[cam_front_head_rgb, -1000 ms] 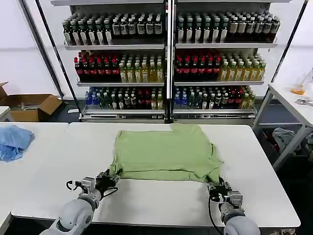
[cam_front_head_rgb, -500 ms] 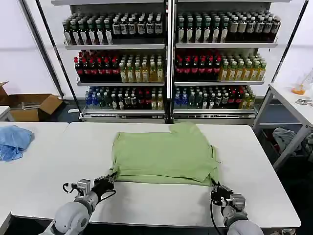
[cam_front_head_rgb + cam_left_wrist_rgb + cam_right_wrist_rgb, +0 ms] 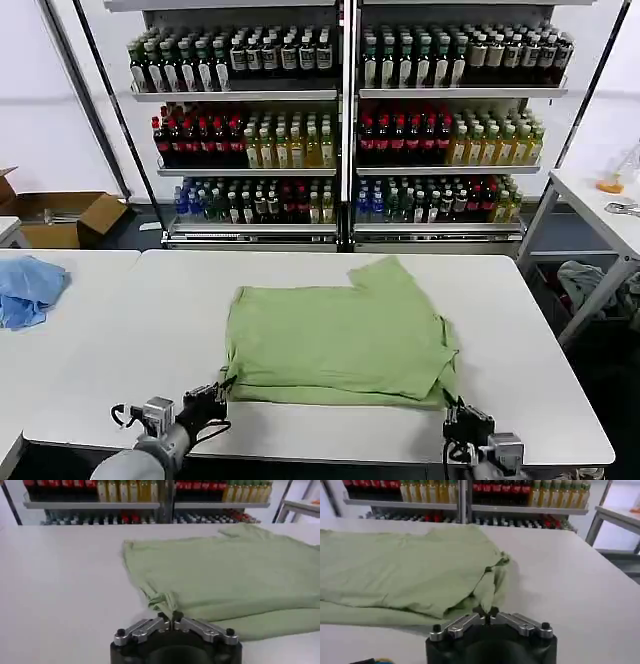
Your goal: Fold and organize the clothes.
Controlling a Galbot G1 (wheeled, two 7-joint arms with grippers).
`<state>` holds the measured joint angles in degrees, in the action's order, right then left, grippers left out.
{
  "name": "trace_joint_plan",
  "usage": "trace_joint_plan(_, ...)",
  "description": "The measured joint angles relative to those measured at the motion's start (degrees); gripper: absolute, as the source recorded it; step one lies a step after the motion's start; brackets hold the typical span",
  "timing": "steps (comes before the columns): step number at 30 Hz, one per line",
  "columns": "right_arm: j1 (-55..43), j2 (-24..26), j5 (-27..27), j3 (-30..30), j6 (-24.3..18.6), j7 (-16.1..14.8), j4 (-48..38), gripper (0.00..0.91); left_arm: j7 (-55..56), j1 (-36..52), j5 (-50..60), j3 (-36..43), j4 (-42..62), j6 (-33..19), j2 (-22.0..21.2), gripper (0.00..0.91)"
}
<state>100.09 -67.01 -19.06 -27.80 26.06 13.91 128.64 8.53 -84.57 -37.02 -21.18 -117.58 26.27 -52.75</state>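
A plain light-green shirt [image 3: 340, 340] lies folded on the white table [image 3: 150, 330], its near hem toward me. My left gripper [image 3: 215, 393] is at the shirt's near left corner, shut on a pinch of the cloth. In the left wrist view the gripper [image 3: 171, 616] holds a bunched fold of the shirt [image 3: 225, 575]. My right gripper [image 3: 455, 410] is at the near right corner, also shut on the cloth. In the right wrist view the gripper [image 3: 486, 611] grips a hanging fold of the shirt [image 3: 405, 570]. Both grippers sit low near the table's front edge.
A crumpled blue cloth [image 3: 28, 288] lies on the adjoining table at the left. A cardboard box [image 3: 65, 215] stands on the floor behind it. Shelves of bottles [image 3: 345, 130] fill the back. Another white table [image 3: 600, 210] stands at the right.
Both grippers have drawn back toward the table's front edge, dragging the shirt's near hem with them. Most of the shirt has slid nearer to me.
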Motion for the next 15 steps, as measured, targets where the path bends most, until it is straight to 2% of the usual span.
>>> trace_joint_plan(1, 1.04, -0.14, 0.45, -0.05, 0.14, 0.03, 0.67, 0.907, 0.1, -0.98, 0.31, -0.32, -0.83, 0.06, 0.03, 0.907)
trace_joint_plan(7, 5.67, -0.19, 2.96, -1.11, 0.55, -0.02, 4.44, 0.907, 0.13, -5.98, 1.7, -1.37, -4.33, 0.54, 0.21, 0.907)
trace_joint_plan(15, 7.05, 1.31, 3.35, -4.78, 0.01, 0.07, 8.03, 0.907, 0.78, -8.14, 2.19, -3.52, -7.36, 1.1, 1.47, 0.907)
